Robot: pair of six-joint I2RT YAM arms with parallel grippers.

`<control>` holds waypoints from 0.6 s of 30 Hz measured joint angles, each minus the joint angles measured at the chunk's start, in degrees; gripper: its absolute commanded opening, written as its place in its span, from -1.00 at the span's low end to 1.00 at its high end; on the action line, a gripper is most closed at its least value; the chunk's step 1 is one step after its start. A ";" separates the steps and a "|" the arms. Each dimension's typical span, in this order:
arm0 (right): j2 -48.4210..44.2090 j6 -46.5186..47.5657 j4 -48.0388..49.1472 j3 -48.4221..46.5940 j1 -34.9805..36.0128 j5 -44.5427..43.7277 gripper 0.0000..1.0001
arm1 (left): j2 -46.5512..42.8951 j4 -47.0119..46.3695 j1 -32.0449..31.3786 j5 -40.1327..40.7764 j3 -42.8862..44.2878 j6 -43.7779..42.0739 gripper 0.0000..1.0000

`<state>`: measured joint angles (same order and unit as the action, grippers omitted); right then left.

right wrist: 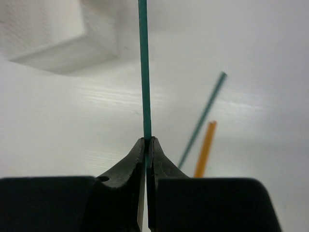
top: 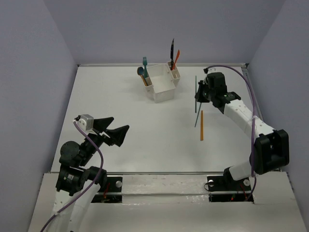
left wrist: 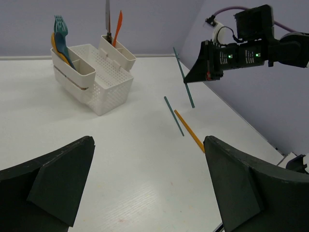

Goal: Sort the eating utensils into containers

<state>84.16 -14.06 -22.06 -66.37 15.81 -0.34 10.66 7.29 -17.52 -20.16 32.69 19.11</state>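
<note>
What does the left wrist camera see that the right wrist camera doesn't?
Only the left wrist view shows the teal fork and orange knife standing in side slots of the white caddy, plus the open left end effector. Only the right wrist view shows, up close, the right end effector pinched shut on a teal stick. Both show that held stick, a second teal stick and an orange stick lying on the table, and the caddy, blurry from the right wrist.
</note>
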 measured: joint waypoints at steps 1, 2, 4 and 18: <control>-0.13 -0.63 3.74 -0.31 1.11 0.42 -1.00 | 0.46 -0.02 0.00 0.00 0.00 0.00 0.98; -0.02 -1.14 7.08 -0.42 2.03 0.83 -1.00 | 0.98 0.04 0.00 0.00 0.00 0.00 0.98; 1.36 -2.34 16.00 -0.98 3.82 1.49 -1.00 | 1.81 0.07 0.09 -0.02 0.00 0.00 0.98; 26.05 -0.76 51.45 -19.15 6.03 -3.72 -1.00 | 2.38 -0.70 4.11 -2.82 0.00 -0.24 0.98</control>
<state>110.21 -14.83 29.39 -85.52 21.85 -4.05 13.04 6.59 -13.41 -22.98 32.69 18.87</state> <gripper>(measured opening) 0.065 0.989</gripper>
